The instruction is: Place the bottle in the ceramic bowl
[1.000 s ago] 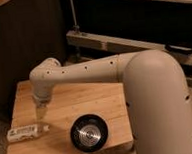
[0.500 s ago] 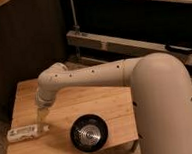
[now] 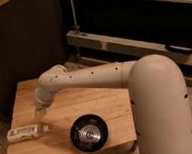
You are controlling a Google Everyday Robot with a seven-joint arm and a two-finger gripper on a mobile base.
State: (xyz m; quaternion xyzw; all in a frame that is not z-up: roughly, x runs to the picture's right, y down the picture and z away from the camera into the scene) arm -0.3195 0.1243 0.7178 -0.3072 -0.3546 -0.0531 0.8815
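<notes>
The bottle [image 3: 26, 132] lies on its side on the wooden table [image 3: 106, 103], left of the black bowl [image 3: 77, 139] and apart from it. Its long axis runs left-right, cap toward the bowl. The gripper [image 3: 41, 117] hangs just above the cap end; whether it is spread or closed, I cannot tell.

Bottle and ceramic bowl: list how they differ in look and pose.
The bottle is pale with a white label; the ceramic bowl is glossy black. The bottle is long and lies on its side; the bowl is round and sits upright. The tool hangs above the bottle, away from the bowl. Both rest on the wooden table.
</notes>
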